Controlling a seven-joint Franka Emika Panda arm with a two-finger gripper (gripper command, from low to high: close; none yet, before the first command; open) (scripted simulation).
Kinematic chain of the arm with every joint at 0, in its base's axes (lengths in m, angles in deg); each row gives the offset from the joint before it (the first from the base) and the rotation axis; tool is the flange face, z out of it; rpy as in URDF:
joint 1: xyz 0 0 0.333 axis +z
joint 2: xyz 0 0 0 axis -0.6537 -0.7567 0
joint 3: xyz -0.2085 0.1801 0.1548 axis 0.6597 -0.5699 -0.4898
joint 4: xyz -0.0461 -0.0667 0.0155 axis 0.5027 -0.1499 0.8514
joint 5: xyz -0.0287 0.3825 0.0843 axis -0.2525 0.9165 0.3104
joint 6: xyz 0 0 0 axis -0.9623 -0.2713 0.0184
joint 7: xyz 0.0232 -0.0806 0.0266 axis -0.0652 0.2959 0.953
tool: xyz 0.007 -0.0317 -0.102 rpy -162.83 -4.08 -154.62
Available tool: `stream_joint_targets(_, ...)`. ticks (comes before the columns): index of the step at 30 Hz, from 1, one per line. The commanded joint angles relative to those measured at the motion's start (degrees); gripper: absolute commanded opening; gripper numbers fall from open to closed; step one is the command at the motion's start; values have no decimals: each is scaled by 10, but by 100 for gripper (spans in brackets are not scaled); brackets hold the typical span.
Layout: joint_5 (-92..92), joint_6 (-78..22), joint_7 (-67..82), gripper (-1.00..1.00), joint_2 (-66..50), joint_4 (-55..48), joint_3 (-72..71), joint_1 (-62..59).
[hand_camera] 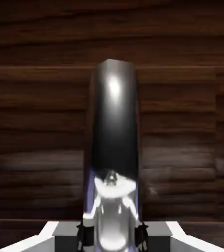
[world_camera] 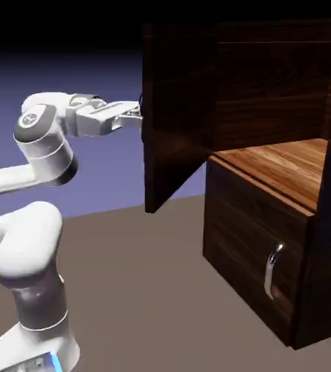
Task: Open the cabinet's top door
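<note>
The gripper (hand_camera: 112, 237), closed on the curved handle (hand_camera: 115, 118), faces the swung-open top door (world_camera: 177, 116).

cabinet (world_camera: 252, 261) cropped at the exterior view's right, upper handle (hand_camera: 115, 113) cut off by the hand view's bottom edge

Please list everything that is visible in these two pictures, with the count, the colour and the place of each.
tall walnut-grain wooden cabinet: one, dark brown, at the exterior view's right
large flat wooden top door: one, dark brown, swung open toward the arm
long curved metal handle: one, silver, on the top door, between the jaws
lower wooden panel: one, dark brown, closed, below the opening
small curved metal handle: one, silver, on the lower panel
flat table surface: one, brown-grey, beneath everything
jointed robot arm: one, white, at the exterior view's left
two-finger gripper: one, white and grey, jaws closed on the long handle
</note>
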Motion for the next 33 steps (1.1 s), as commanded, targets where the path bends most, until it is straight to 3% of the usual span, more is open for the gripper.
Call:
stream_joint_targets(1,12,-26,-2,-100,4,-7,-17,7)
stream_joint_targets(12,125,-300,-14,-100,-1,-160,-196,-5)
stream_joint_targets(33,189,-691,17,-100,-49,-577,-316,-276)
